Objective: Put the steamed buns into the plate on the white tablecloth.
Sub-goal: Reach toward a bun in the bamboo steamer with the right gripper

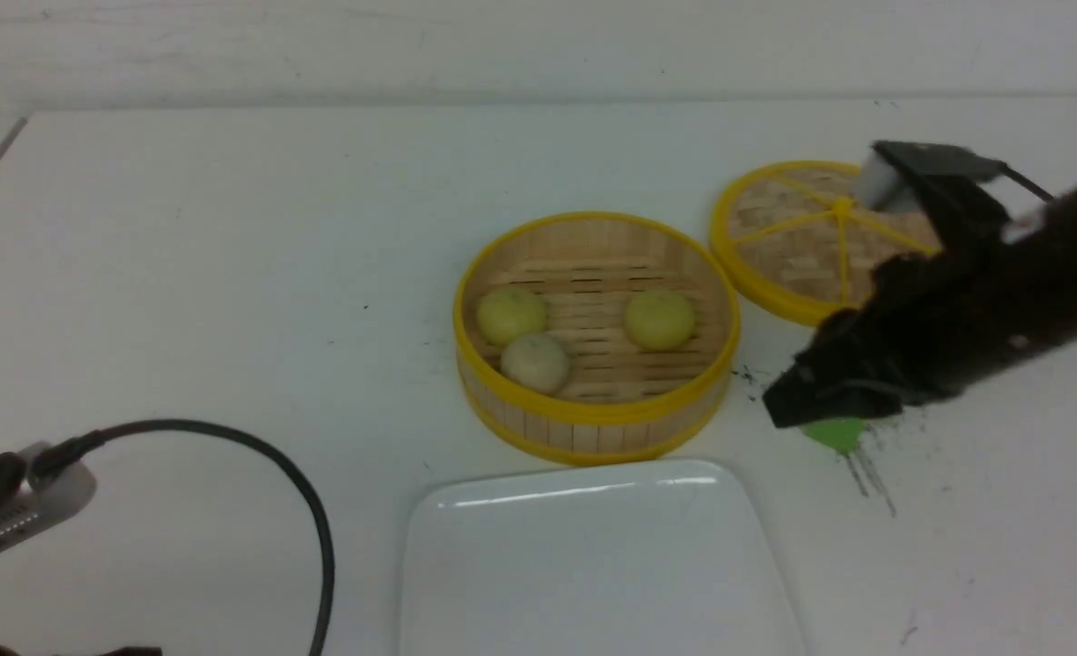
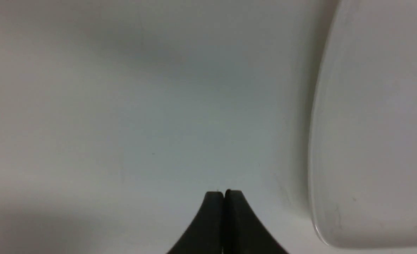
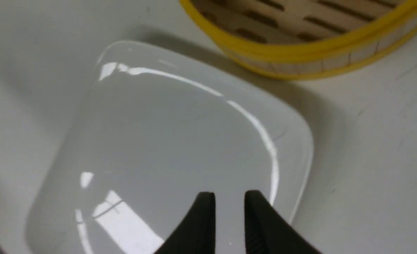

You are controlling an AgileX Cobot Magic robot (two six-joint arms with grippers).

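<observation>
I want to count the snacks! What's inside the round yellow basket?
Three steamed buns sit on the basket floor: two yellow, one greyish. Its near wall hides a strip of floor.

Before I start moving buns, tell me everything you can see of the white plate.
The plate is glossy white and ceramic-looking, a rounded rectangle with a shallow raised rim and bright light streaks reflecting on it. It lies flat and empty on the white tablecloth, at the near edge of the front view, which cuts off its near side. The bamboo steamer sits just behind its far rim; whether the two touch is unclear.
</observation>
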